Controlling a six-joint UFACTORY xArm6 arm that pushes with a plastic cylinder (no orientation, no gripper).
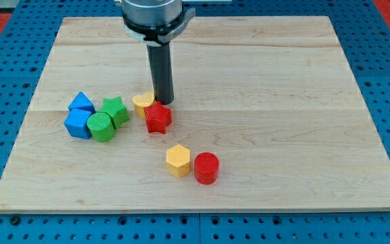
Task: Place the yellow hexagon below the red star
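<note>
The yellow hexagon (178,160) lies low on the board, a little right of centre-left, touching a red cylinder (206,168) on its right. The red star (158,118) lies above and slightly left of the hexagon, apart from it. A yellow heart-like block (143,103) touches the star's upper left. My tip (162,102) stands just above the red star, right beside the yellow block, close to or touching both.
At the view's left lies a cluster: a blue triangular block (81,103), a blue cube (78,124), a green cylinder (101,127) and a green star (115,110). The wooden board (283,102) is ringed by a blue perforated surface.
</note>
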